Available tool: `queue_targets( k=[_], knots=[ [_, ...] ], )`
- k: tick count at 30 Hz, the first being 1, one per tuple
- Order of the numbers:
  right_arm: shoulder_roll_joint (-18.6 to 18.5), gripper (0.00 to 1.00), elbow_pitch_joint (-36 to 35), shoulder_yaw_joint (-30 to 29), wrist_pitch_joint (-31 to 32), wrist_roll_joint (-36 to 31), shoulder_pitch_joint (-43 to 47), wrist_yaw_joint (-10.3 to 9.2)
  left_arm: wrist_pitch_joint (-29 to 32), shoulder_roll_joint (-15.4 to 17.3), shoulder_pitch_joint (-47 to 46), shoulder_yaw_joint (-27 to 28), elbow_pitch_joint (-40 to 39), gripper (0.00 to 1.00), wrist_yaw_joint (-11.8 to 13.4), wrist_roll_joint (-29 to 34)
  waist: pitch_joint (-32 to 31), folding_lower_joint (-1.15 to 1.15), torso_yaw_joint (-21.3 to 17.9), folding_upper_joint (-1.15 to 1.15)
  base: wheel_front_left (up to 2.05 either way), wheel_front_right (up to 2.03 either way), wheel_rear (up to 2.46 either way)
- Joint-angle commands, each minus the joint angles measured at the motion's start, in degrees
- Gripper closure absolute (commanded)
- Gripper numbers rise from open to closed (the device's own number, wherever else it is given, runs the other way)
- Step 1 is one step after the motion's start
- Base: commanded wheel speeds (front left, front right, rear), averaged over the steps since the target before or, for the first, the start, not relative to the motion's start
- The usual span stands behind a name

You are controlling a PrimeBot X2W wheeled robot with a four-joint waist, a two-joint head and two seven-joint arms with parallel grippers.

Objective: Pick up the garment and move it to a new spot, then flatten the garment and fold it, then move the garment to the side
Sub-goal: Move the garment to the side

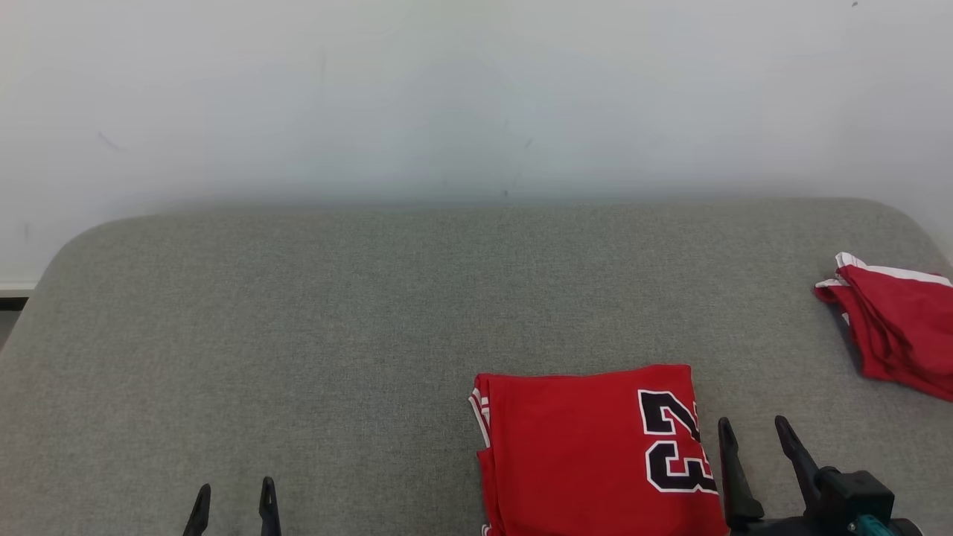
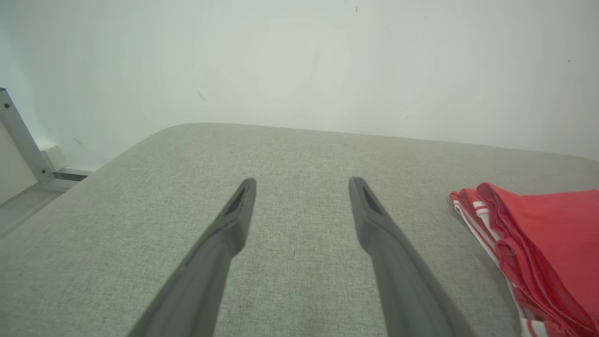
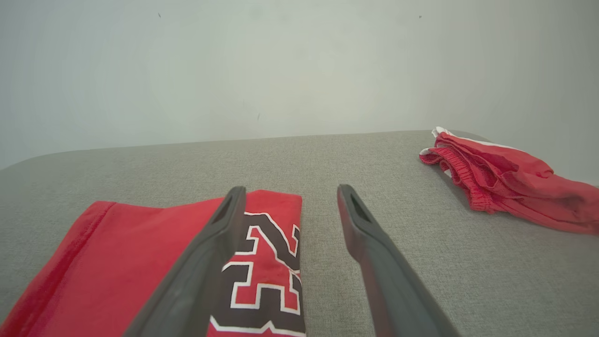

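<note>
A: Garment (image 1: 595, 454) check: what have your grippers got?

B: Nothing. Your right gripper (image 1: 753, 428) hangs spread and empty just off its three o'clock edge. Your left gripper (image 1: 234, 491), also spread, sits well apart at nine o'clock over the grey cushion (image 1: 298, 335).

A: How will it handle?

B: Light, soft and floppy, so the folds will likely spill. Pinch every layer at the right edge by the number, though you can't tell how many layers. A second red bundle (image 1: 893, 327) lies at two o'clock.
</note>
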Motion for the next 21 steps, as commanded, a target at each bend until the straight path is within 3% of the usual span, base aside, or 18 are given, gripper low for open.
queue_targets(
  k=[1, 6, 16, 21],
  knots=[
    [0.1, 0.0, -0.1, -0.2, 0.4, 0.2, -0.5, 0.04, -0.2, -0.1, -0.3, 0.0, 0.2, 0.0, -0.2, 0.1, 0.0, -0.01, 0.0, 0.0, 0.0, 0.0, 0.0],
    [0.1, 0.0, -1.0, -0.9, 6.4, 2.5, -1.1, 0.04, -0.2, -0.1, -0.4, -0.4, 0.0, 0.0, 0.1, 0.0, 0.4, -0.01, 0.1, 0.0, 0.0, 0.0, 0.0],
    [-0.6, 0.0, -11.5, -6.3, 38.7, 4.9, -4.0, 0.04, -0.2, -0.1, -0.5, -0.9, -0.2, 0.0, 0.2, -0.2, 1.7, -0.01, 0.5, 0.0, 0.0, 0.0, 0.0],
    [-1.3, 0.0, -13.9, -6.1, 49.8, 6.4, -6.3, 0.04, -0.2, -0.1, -2.0, -1.5, -0.3, 0.0, -0.2, -0.2, 4.0, -0.01, 1.4, 0.0, 0.0, 0.0, 0.0]
  ],
)
